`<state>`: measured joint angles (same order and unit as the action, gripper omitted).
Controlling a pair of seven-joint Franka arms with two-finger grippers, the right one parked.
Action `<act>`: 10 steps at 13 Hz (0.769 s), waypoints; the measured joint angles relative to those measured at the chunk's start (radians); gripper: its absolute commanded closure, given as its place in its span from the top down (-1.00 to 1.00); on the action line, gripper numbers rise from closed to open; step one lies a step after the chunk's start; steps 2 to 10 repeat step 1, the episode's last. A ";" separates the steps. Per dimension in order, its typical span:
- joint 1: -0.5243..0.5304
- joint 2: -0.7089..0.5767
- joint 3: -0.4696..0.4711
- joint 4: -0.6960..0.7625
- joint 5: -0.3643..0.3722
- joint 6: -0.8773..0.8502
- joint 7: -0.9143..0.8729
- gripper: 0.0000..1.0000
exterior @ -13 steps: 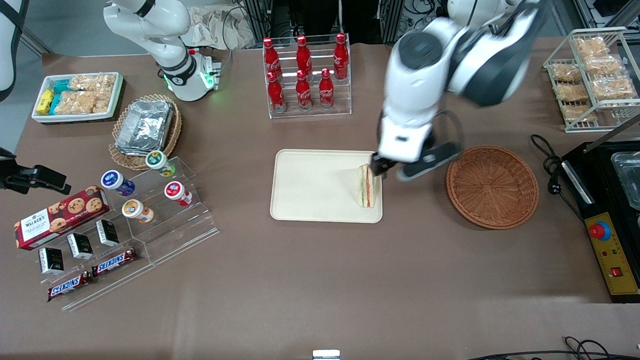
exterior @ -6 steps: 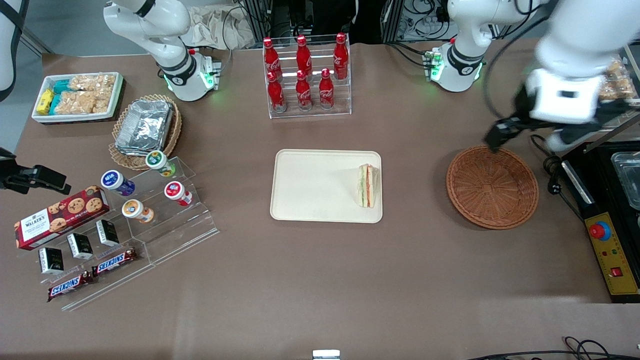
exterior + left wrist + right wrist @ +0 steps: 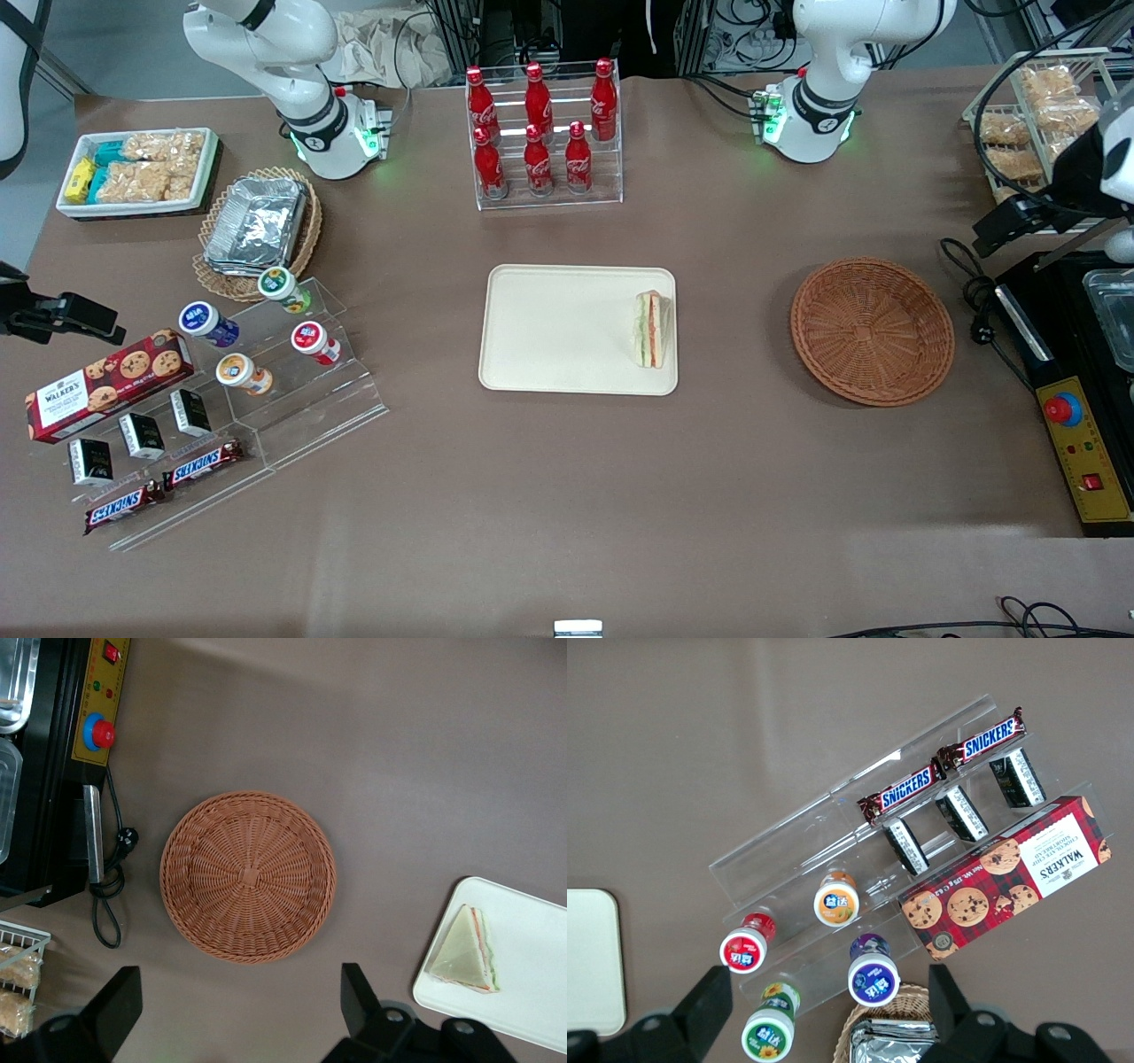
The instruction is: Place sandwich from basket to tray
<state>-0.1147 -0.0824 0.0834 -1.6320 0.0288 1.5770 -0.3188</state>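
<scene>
While the sandwich (image 3: 651,330) is lying on the tray (image 3: 549,328), I'm holding the gripper (image 3: 239,1010) spread apart above the basket (image 3: 873,330); Snickers bars (image 3: 202,463) are showing their labels.

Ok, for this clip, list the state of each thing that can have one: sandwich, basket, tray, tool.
sandwich: lying on the tray, near its edge toward the basket, nothing gripping it.
basket: empty, upright on the table.
tray: flat on the table, holding only the sandwich.
tool: open, holding nothing, raised above the table at the working arm's end, clear of the basket.
</scene>
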 measured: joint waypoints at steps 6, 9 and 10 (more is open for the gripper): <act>0.000 0.000 0.007 0.000 -0.006 0.000 0.002 1.00; 0.000 0.000 0.007 0.000 -0.006 0.000 0.002 1.00; 0.000 0.000 0.007 0.000 -0.006 0.000 0.002 1.00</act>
